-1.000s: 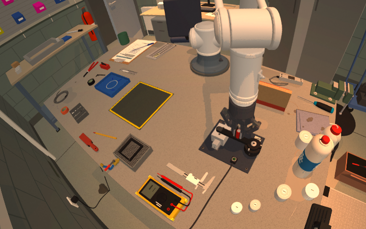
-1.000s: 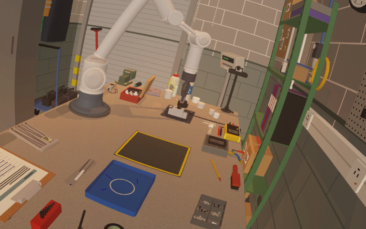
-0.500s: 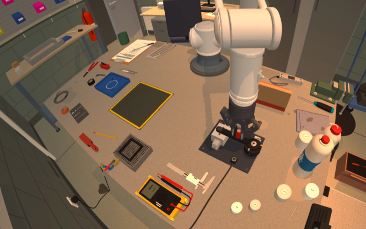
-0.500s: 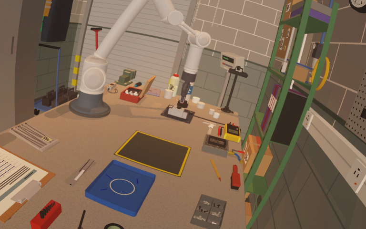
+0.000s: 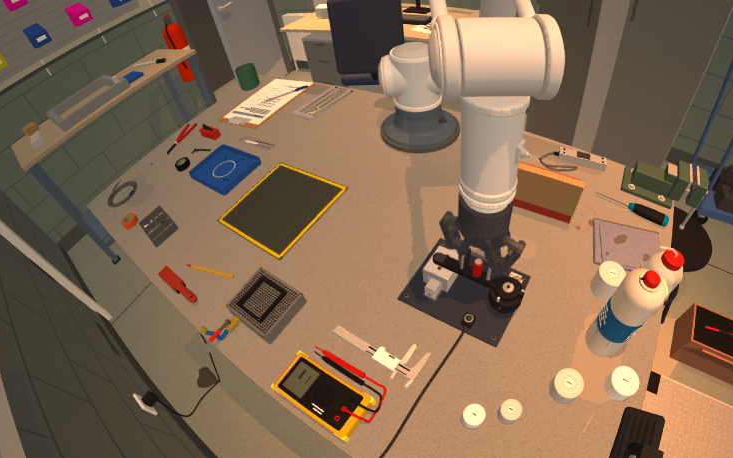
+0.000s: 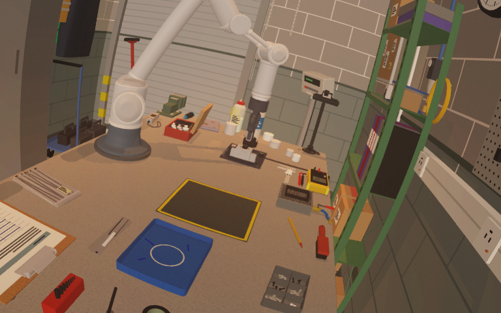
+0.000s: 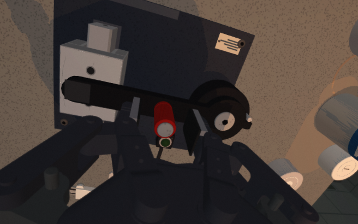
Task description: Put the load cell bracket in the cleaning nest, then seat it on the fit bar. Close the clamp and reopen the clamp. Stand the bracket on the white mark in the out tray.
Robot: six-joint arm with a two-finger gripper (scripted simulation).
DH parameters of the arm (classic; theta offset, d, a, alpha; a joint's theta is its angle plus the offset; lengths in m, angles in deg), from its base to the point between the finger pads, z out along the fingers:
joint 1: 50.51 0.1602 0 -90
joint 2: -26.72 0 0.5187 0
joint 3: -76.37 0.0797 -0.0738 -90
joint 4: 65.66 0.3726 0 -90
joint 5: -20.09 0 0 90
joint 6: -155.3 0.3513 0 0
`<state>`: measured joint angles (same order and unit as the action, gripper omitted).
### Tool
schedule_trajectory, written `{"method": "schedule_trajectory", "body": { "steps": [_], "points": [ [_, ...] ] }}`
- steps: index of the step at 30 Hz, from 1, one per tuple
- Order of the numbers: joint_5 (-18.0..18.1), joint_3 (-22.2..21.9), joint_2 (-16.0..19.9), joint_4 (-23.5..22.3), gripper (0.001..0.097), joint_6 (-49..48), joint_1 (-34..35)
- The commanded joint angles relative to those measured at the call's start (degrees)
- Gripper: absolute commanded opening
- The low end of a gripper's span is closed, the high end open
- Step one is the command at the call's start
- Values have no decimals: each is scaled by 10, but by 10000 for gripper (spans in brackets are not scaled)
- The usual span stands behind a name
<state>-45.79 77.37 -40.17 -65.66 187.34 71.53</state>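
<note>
My gripper [image 7: 165,112] hangs straight down over the dark fixture plate [image 5: 462,287], its fingers on either side of the red handle [image 7: 164,118] of the black clamp arm [image 7: 131,97]. The arm runs from its round pivot [image 7: 225,111] across the pale grey load cell bracket [image 7: 92,83], which sits on the fit bar [image 7: 103,36] at the plate's left end. A green button [image 7: 165,142] lies just below the handle. The cleaning nest [image 5: 266,301] and the blue out tray [image 5: 225,168] with its white ring mark stand far to the left. The gripper is open and holds nothing.
White bottles with red caps [image 5: 630,302] and small white jars [image 5: 567,385] stand close on the right of the plate. A caliper [image 5: 386,356] and a yellow multimeter [image 5: 323,393] lie toward the bench front. A yellow-bordered dark mat [image 5: 283,208] lies to the left.
</note>
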Motion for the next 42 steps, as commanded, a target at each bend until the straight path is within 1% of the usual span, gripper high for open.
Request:
{"method": "schedule_trajectory", "body": {
  "steps": [1,13,32,42],
  "points": [
    [0,-1,-1,0,480,0,0],
    [-7,-4,-4,0,480,0,0],
    [-46,-27,-20,0,480,0,0],
    [-56,-33,-24,0,480,0,0]
  ]
}}
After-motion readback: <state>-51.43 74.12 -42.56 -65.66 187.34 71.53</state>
